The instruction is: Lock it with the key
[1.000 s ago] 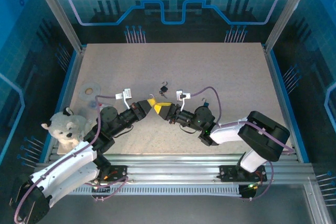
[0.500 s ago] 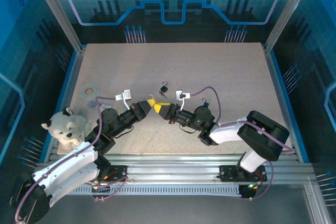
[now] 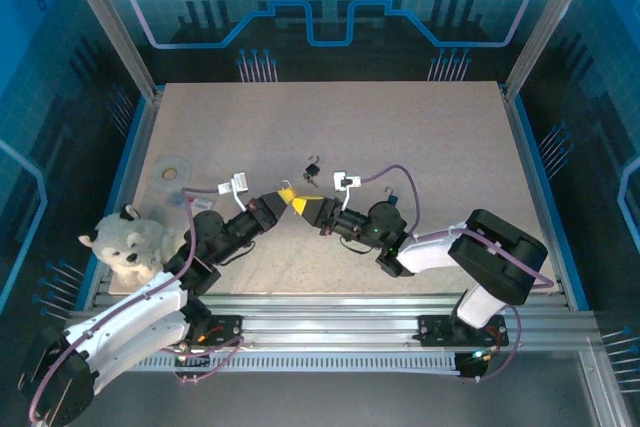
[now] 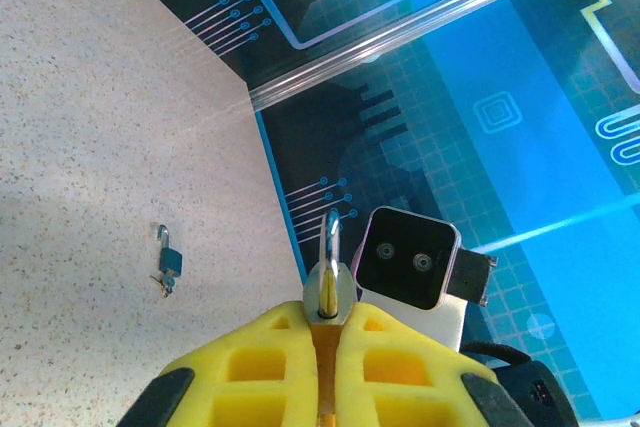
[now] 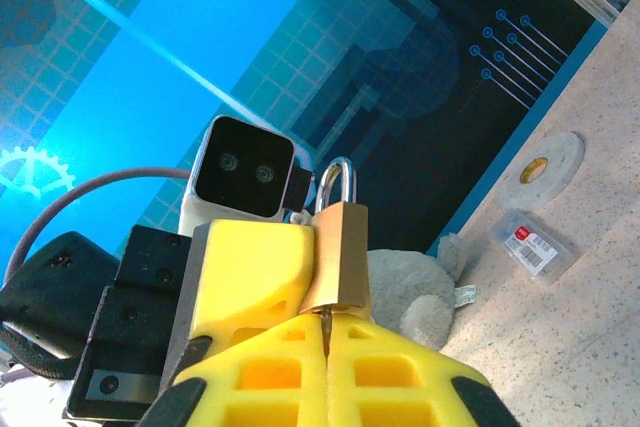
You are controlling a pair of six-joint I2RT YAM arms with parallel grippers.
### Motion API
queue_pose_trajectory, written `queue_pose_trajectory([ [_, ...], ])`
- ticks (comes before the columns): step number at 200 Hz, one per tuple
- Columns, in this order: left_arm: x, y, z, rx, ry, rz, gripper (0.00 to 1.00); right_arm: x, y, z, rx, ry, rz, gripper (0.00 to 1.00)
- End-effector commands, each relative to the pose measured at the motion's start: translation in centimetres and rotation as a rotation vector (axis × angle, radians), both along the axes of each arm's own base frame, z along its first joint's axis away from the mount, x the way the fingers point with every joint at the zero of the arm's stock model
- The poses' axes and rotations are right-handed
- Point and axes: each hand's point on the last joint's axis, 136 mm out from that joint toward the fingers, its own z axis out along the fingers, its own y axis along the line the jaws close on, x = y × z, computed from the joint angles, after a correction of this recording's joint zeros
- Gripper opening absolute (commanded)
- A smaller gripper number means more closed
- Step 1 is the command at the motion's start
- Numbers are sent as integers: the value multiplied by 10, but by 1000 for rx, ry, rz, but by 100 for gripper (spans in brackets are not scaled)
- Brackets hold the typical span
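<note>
Mid-table, your left gripper (image 4: 322, 319) is clamping the brass padlock (image 5: 338, 247); your right gripper (image 5: 327, 332) is pinching the thin metal key (image 5: 325, 316); be twisting squarely.

Padlock (image 5: 335, 247) between left gripper (image 4: 325, 327), right gripper (image 5: 327, 337)

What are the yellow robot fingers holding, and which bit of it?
The left gripper pinches the brass padlock by its body, shackle poking out. The right gripper is shut right under it; what it grips is hidden.
</note>
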Motion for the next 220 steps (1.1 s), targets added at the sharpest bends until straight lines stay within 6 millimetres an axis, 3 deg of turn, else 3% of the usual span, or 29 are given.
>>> queue_pose_trajectory([
  [1, -1, 2, 9, -49, -28, 19, 0, 0, 5, 18, 58, -24, -2, 0],
  [220, 10, 35, 23, -114, -105, 214, 0, -22, 14, -7, 34, 71, 38, 0],
])
